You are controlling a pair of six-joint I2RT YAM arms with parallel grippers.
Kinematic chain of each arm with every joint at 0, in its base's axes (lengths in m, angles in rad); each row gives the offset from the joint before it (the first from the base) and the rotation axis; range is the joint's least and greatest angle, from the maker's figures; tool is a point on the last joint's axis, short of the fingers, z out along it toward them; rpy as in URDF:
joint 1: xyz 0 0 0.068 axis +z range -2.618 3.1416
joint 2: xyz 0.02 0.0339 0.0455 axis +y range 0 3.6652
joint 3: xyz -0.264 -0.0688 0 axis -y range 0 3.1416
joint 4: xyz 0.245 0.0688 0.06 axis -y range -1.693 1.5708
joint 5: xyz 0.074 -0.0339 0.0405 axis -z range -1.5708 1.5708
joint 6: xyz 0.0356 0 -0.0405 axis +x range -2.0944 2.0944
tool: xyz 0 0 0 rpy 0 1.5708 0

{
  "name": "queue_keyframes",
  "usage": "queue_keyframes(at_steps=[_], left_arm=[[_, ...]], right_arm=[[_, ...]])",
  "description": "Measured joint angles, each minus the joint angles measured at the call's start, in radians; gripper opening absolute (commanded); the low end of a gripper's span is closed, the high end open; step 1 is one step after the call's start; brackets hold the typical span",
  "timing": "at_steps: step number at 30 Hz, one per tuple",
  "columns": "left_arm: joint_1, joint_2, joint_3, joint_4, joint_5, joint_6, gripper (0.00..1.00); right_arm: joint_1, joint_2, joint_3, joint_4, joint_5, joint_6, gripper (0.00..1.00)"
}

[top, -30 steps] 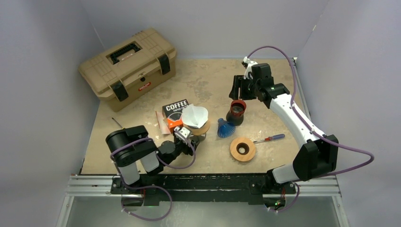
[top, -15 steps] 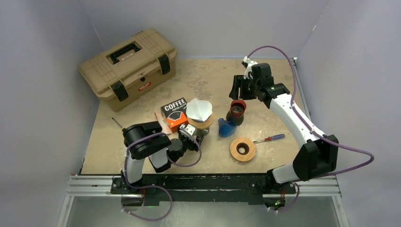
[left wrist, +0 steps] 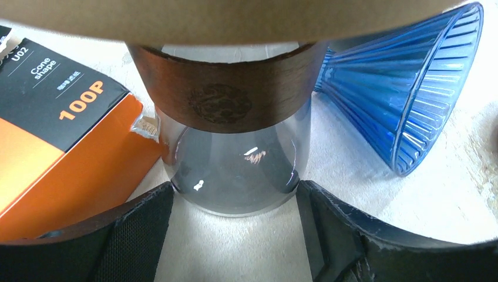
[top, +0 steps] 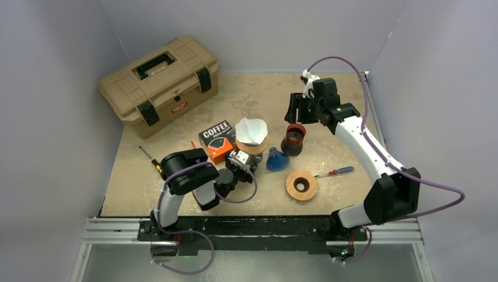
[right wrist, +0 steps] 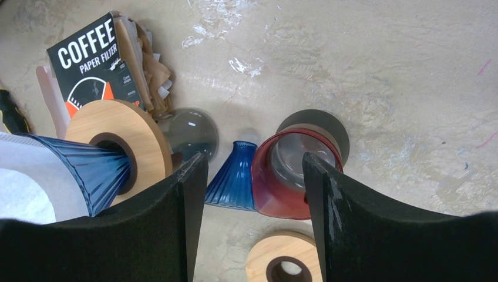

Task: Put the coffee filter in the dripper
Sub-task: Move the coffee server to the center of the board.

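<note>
A white paper filter (top: 251,129) sits in a blue dripper with a wooden collar (top: 251,147), on top of a glass carafe (left wrist: 235,170). My left gripper (top: 239,161) is low on the table, its two fingers pressed against the sides of the carafe's base (left wrist: 235,197). In the right wrist view the filter (right wrist: 20,197), its blue dripper (right wrist: 88,170) and the collar (right wrist: 120,138) show at the left. My right gripper (top: 296,110) hangs open and empty above a red dripper (top: 294,134); that dripper (right wrist: 293,173) shows between its fingers (right wrist: 252,170).
A second blue dripper (top: 276,160) lies on its side beside the carafe. A coffee filter box (top: 216,140) is just left of it. A loose wooden ring (top: 301,185), a screwdriver (top: 335,172) and a tan toolbox (top: 158,82) are also on the table.
My left gripper has moved away from the arm bases and to the right, taking the carafe, dripper and filter with it. The right arm has not moved.
</note>
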Motion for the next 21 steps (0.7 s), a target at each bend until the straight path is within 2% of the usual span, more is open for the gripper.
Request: queue_keyframes(at_steps=[12, 21], left_arm=[[0.039, 0.016, 0.085, -0.018, 0.021, -0.013, 0.75], [0.074, 0.033, 0.211, -0.076, 0.061, -0.030, 0.73]], right_arm=[[0.000, 0.000, 0.000, -0.015, 0.001, 0.000, 0.64], [0.000, -0.015, 0.000, -0.023, 0.001, 0.000, 0.64]])
